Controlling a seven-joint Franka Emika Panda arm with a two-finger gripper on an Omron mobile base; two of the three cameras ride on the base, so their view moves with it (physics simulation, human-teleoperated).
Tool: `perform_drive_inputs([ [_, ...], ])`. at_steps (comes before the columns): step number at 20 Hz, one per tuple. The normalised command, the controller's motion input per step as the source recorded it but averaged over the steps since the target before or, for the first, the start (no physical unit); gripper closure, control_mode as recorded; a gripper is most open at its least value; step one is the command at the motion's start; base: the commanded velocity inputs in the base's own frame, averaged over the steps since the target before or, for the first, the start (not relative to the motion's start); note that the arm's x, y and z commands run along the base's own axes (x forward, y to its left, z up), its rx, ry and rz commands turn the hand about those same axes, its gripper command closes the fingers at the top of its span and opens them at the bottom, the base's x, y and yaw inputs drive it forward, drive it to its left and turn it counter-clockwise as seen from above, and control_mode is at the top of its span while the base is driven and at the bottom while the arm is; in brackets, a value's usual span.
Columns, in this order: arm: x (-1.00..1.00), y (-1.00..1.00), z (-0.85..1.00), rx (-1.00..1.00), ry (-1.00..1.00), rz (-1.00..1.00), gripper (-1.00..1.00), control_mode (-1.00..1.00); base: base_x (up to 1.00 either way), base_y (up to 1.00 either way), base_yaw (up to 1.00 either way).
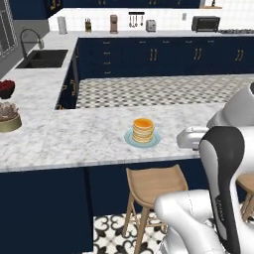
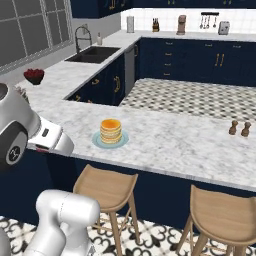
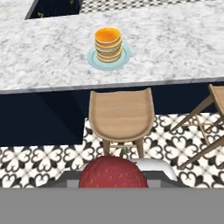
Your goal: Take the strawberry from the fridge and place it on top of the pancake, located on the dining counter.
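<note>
A red strawberry [image 3: 112, 173] sits at the very bottom of the hand view, held between the jaws of my gripper [image 1: 183, 138], which is shut on it. The hand hovers well short of the dining counter [image 1: 74, 134], to the right of the pancake [image 1: 143, 130] in the left base view and left of it [image 2: 111, 130] in the right base view. The pancake stack [image 3: 108, 43] stands on a pale blue-green plate [image 3: 127, 56], ahead of the hand across the counter edge. The fridge is out of view.
Wooden stools [image 1: 154, 186] [image 2: 225, 210] stand under the counter's near side, one ahead of the hand [image 3: 120, 113]. Two small shakers [image 2: 239, 128] stand at the counter's right. A bowl of dark red fruit [image 2: 34, 75] and a sink [image 1: 44, 58] lie to the left.
</note>
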Motion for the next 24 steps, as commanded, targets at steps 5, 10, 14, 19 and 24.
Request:
perform_drive_inputs([
  [5,0.00,0.00,0.00,0.00,0.00,0.00,1.00,1.00,0.62,0.07,0.04],
  [10,1.00,0.04,0.00,-0.05,0.09,0.01,1.00,-1.00,0.00,0.00,0.00],
  [14,0.99,0.15,-0.01,-0.18,0.00,0.00,1.00,-1.00,0.00,0.00,0.00],
  [19,1.00,-0.01,-0.23,-0.03,0.00,0.00,1.00,-1.00,0.00,0.00,0.00],
  [24,1.00,-0.12,-0.28,0.06,0.00,0.05,1.00,-1.00,0.00,0.00,0.00],
])
